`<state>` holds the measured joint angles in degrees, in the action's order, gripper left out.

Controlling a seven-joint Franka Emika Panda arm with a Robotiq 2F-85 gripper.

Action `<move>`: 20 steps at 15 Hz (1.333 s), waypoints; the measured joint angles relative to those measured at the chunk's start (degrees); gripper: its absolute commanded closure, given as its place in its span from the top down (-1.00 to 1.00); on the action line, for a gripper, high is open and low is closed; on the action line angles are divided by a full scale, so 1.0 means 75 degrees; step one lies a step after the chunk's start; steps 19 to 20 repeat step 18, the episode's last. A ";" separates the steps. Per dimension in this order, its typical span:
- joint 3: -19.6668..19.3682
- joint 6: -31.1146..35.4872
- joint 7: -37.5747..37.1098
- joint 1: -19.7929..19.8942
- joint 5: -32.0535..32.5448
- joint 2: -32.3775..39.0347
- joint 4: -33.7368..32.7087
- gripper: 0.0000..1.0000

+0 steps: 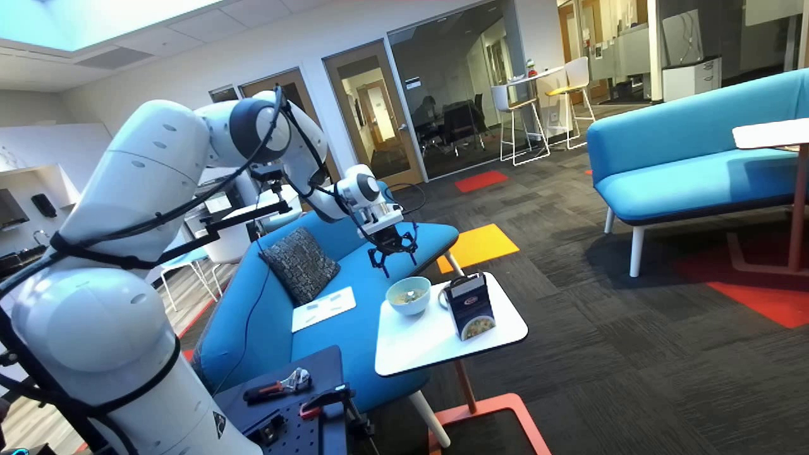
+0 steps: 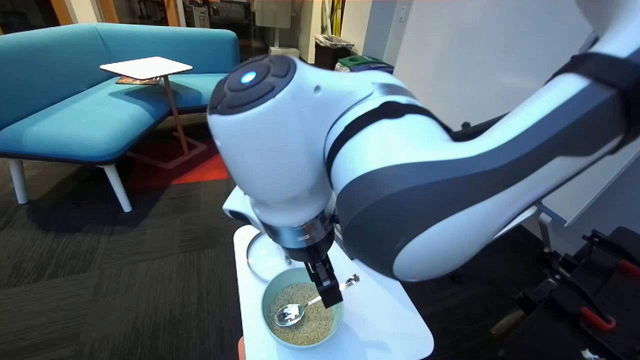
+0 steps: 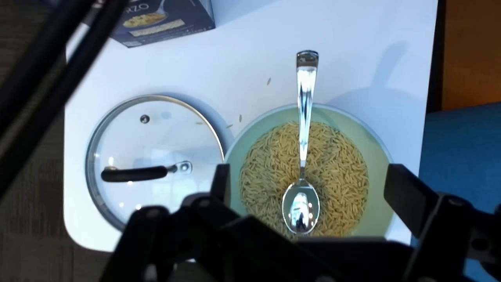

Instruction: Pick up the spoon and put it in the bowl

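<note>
End effector [image 3: 308, 183] — spread (roomy), spoon [image 3: 304, 137] crossing bowl [image 3: 375, 176] edge

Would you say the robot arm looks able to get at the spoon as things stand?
Probably yes: the gripper is open above the bowl, and the spoon lies uncovered, its handle reaching past the bowl's edge; the gripper may only need lowering.

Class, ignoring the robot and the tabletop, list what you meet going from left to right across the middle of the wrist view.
Dark floor → glass lid → pale green bowl → blue sofa
</note>
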<state>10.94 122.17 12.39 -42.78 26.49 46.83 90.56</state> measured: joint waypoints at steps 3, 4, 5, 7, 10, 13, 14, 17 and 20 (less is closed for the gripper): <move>0.0185 0.1074 0.0095 0.0297 0.0026 -0.0836 0.1050 1.00; 0.0241 0.1351 0.0105 0.0404 0.0026 -0.1117 0.1406 1.00; 0.0297 0.1605 0.0106 0.0516 0.0026 -0.1410 0.1783 1.00; 0.0404 0.2056 0.0106 0.0749 0.0026 -0.2001 0.2557 1.00; 0.0570 0.2648 0.0111 0.1116 0.0026 -0.2841 0.3691 1.00; 0.0760 0.2976 0.0172 0.1468 0.0026 -0.3524 0.4602 1.00; 0.0788 0.3014 0.0212 0.1524 0.0026 -0.3657 0.4767 1.00; 0.0805 0.3044 0.0245 0.1549 0.0026 -0.3774 0.4902 1.00; 0.0809 0.3050 0.0245 0.1549 0.0026 -0.3774 0.4903 1.00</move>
